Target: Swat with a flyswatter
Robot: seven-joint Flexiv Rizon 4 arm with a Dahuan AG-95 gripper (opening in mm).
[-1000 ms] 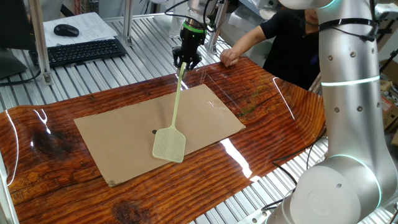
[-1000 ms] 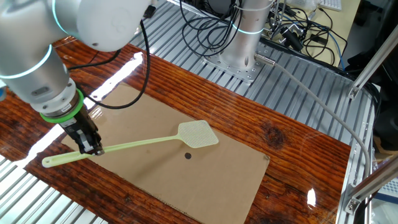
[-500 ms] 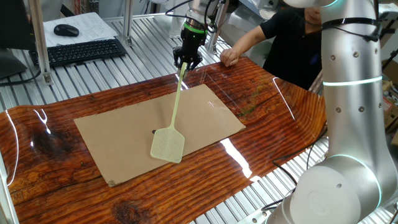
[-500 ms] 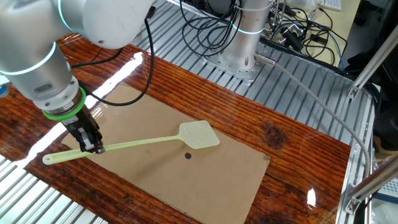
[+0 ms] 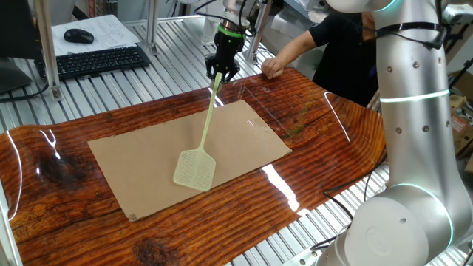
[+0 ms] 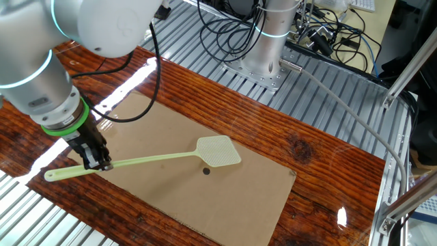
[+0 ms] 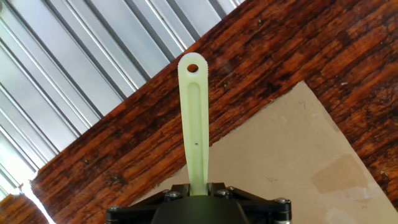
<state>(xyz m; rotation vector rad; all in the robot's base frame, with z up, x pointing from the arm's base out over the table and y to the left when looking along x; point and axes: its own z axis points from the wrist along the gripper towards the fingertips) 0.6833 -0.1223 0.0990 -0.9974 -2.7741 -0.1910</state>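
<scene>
The pale yellow-green flyswatter [image 5: 205, 129] slants down over the cardboard sheet [image 5: 148, 159], its mesh head [image 5: 195, 169] low near the sheet's front part. My gripper [image 5: 219, 74] is shut on the handle near its far end, above the sheet's back edge. From the other side, the gripper [image 6: 99, 164] pinches the handle of the flyswatter [image 6: 153, 159], whose head [image 6: 218, 151] hovers just beside a small dark spot [image 6: 206, 171] on the cardboard [image 6: 246, 184]. The hand view looks along the handle end [image 7: 193, 93] with its hanging hole; the head is out of sight there.
The sheet lies on a glossy wooden tabletop [image 5: 325, 140]. A person's hand [image 5: 271, 67] rests at the table's back edge. A keyboard [image 5: 96, 61] and mouse [image 5: 78, 35] sit on the slatted bench behind. The robot's base [image 6: 263, 48] and cables stand past the far side.
The swatter head has swung slightly leftward over the cardboard. The gripper keeps its hold on the handle.
</scene>
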